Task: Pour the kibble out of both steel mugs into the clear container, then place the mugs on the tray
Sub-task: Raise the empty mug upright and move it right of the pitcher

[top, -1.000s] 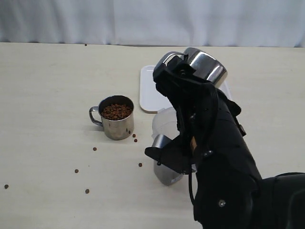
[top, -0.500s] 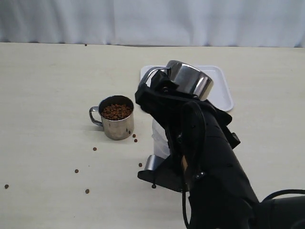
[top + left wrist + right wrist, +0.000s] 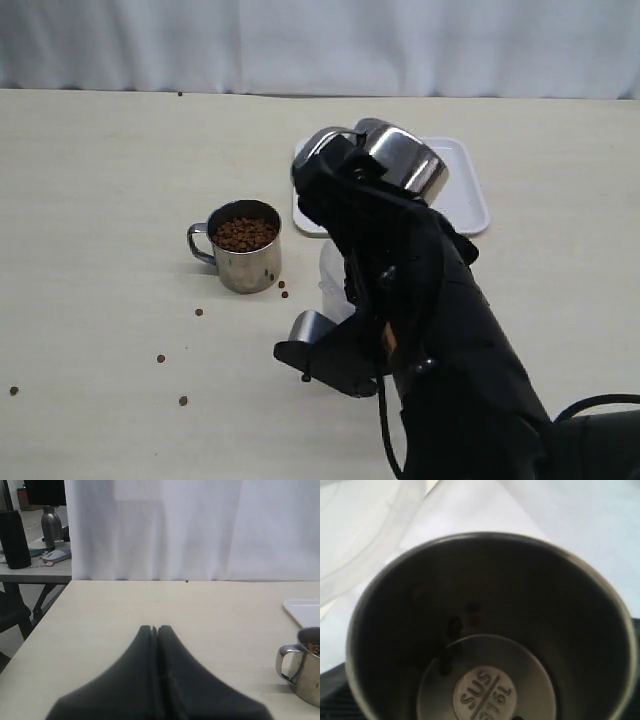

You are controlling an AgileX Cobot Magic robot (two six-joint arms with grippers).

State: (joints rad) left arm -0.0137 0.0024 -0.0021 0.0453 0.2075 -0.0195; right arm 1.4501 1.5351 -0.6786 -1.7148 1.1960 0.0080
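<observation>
Right fingers [image 3: 338, 178]: clamped on the held mug [image 3: 405, 160] at its handle side. The pads themselves are hidden behind the arm; I judge the grip from the mug hanging clear of the table [image 3: 100, 200].

Held mug: tipped steeply, base up and away, above the clear container [image 3: 335, 275], which shows only in part behind the arm. The right wrist view looks straight into the mug: bare stamped base, and a few dark specks on the wall that may be leftover pellets. The container rim lies just beyond the mug's lip.

Left fingers [image 3: 145, 650]: pressed together, holding nothing, high over the table and well apart from the full mug [image 3: 243, 245].

Full mug: upright, kibble [image 3: 243, 233] near the brim, beside the container. The tray [image 3: 465, 200] is behind the container, nothing on the part that shows. Loose pellets [image 3: 160, 358] are scattered over the table.

Judgement: the first pour is about finished.
- Keep the lip inside the container rim until the last specks fall.
- A small extra tilt should do better than a shake, given what is already spilt.
- Level the mug before carrying it to the tray.
- Set it toward one end, leaving room for the second mug.
- The arm hides the container from outside, so trust the wrist view for alignment.
</observation>
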